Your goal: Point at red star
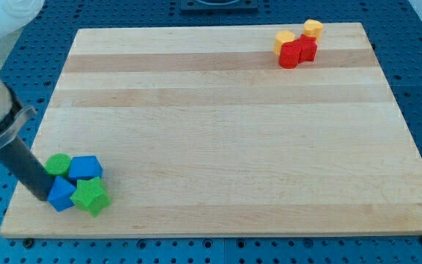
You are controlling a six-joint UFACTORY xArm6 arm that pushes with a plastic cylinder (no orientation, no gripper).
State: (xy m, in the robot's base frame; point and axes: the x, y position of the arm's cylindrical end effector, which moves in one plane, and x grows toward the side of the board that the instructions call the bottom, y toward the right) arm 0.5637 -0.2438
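Two red blocks sit side by side near the view's top right. The left one (290, 55) has a smooth, round outline. The right one (308, 48) has a jagged outline like a star. Two yellow blocks (285, 38) (313, 28) touch them from above. My tip (42, 196) is at the board's bottom left, far from the red blocks. It rests against the left side of a blue block (61, 194).
A cluster lies at the bottom left by my tip: a green round block (58, 164), two blue blocks (85, 168) and a green star (90, 196). The wooden board (226, 147) lies on a blue perforated table.
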